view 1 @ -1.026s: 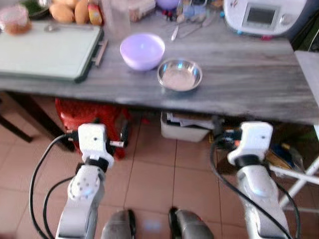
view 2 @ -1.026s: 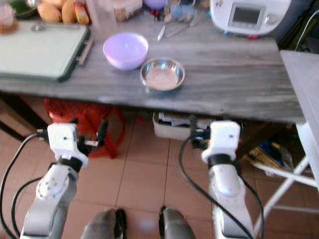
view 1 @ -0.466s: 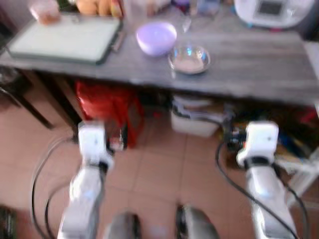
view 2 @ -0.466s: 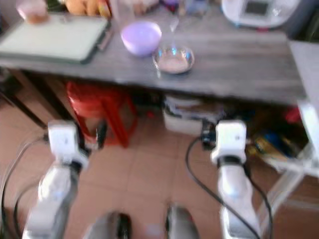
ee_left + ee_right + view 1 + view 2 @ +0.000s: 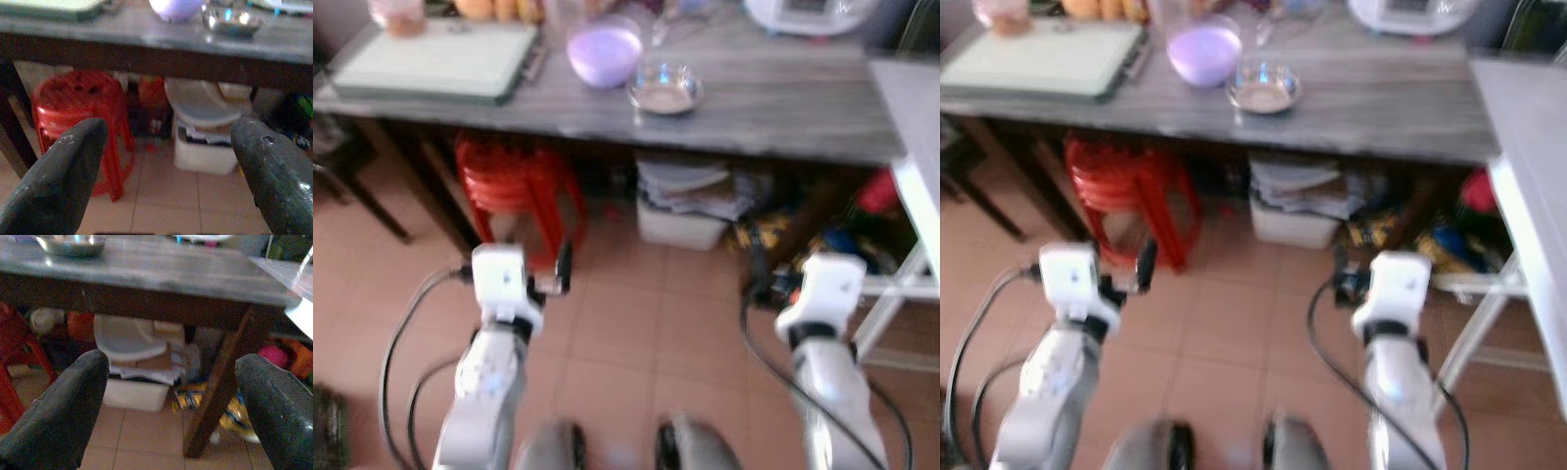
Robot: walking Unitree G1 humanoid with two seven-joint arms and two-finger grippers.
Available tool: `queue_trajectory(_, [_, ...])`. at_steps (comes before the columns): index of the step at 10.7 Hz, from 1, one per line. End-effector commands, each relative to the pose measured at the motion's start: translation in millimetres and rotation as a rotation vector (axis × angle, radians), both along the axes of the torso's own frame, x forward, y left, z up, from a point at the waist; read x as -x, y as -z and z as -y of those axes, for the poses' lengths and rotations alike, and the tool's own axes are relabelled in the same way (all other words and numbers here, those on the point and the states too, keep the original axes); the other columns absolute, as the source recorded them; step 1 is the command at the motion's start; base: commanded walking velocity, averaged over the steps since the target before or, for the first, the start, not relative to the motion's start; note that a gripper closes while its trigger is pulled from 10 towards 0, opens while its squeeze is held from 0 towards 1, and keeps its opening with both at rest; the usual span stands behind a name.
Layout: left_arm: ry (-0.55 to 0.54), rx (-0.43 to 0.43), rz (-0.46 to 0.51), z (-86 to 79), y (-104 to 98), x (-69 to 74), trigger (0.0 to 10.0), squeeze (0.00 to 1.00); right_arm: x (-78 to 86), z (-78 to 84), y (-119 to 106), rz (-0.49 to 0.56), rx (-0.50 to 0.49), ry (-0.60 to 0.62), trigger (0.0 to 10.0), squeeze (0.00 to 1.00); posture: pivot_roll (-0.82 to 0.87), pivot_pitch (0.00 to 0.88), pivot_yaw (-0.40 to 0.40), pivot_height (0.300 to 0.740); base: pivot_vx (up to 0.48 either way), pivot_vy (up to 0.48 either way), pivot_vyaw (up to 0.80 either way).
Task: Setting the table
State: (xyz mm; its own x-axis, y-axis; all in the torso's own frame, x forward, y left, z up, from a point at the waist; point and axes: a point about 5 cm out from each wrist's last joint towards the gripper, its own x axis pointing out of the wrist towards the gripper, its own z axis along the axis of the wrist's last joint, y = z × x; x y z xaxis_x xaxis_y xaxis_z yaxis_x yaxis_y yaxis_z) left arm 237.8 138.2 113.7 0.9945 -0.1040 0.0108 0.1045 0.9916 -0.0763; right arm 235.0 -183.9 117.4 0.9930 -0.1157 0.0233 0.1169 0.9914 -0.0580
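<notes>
A: On the table (image 5: 783,108), from the head views: one purple bowl (image 5: 604,54), one steel bowl (image 5: 665,93) just beside it, one pale board (image 5: 435,61) toward the left, one white appliance (image 5: 803,12) at the far edge. All well apart from both arms, low over the tiled floor (image 5: 636,323).

B: Best to close in squarely on the two bowls, then raise the arms above the table edge before reaching. No lunging from this far out.

A: Under the table: one stack of red stools (image 5: 514,181), one white bin (image 5: 680,220). Worth keeping the feet away from both.

B: Along the left wrist: left end effector (image 5: 168,147) spread wide, holding nothing. Purple bowl and steel bowl up on the table beyond.

A: Along the right wrist: right end effector (image 5: 171,382) likewise wide apart and empty, steel bowl up on the table, one table leg (image 5: 220,382) ahead. Probably wise to steer clear of that leg.
</notes>
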Motion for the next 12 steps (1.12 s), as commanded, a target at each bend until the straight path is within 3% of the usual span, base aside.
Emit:
queue_trajectory(1, [0.031,0.006,0.022,3.7,-6,-1.6,10.0,0.00,-0.1,2.8,-3,0.006,-0.008,0.002,10.0,0.00,-0.05,0.195,-0.004,0.740,0.000,0.000,-0.80])
queue_trajectory(4, [0.023,0.017,0.054,1.2,-14,-7.4,10.0,0.00,-8.0,-7.1,-18,0.057,-0.013,-0.060,10.0,0.00,-0.05,0.207,-0.011,0.740,0.000,-0.442,0.00])
queue_trajectory(9, [0.037,0.016,0.042,1.0,-12,-0.9,10.0,0.00,-8.8,-10.8,-26,0.074,-0.017,-0.093,10.0,0.00,-0.05,0.206,-0.014,0.740,0.000,-0.478,0.00])
queue_trajectory(12, [0.044,0.000,0.043,-1.8,-12,-1.6,10.0,0.00,-9.7,-9.9,-24,0.057,-0.009,-0.092,10.0,0.00,-0.05,0.202,-0.013,0.740,0.000,-0.365,-0.67])
